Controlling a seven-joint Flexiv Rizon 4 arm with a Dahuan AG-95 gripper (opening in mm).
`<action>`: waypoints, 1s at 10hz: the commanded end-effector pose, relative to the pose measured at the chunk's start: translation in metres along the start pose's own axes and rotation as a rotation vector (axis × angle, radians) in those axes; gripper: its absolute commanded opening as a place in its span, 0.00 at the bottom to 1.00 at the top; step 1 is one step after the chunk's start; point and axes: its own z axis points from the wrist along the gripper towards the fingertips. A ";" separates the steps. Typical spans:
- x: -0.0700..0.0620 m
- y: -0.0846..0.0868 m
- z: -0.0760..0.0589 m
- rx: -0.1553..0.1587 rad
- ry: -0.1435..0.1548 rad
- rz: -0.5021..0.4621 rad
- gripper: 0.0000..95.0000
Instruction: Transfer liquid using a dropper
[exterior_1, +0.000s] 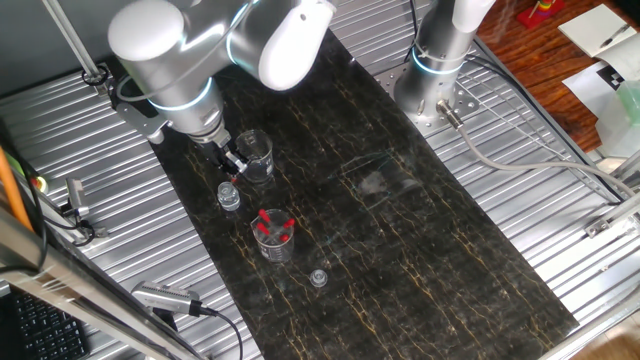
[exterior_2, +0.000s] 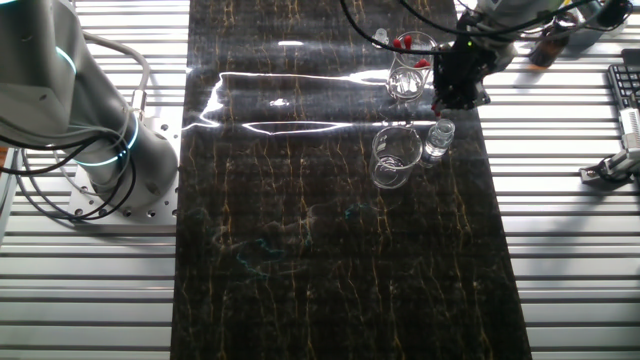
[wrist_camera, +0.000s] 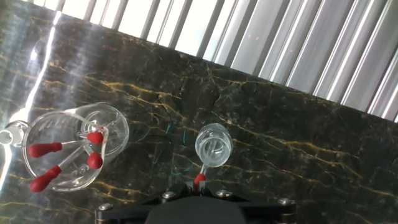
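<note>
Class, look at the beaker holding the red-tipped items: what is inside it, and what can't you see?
Inside the beaker stand several droppers with red bulbs, leaning against its wall. Whether any liquid lies at the bottom cannot be told; glare and glass hide it.

The robot arm (exterior_1: 190, 50) is fat, round and silver-white, with glowing blue rings; its gripper (exterior_2: 460, 78) is black.
</note>
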 end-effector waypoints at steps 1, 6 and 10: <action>-0.002 -0.001 0.003 0.001 0.001 0.000 0.00; -0.003 -0.001 0.005 0.002 0.000 -0.004 0.00; -0.005 -0.001 0.001 0.001 0.001 -0.010 0.20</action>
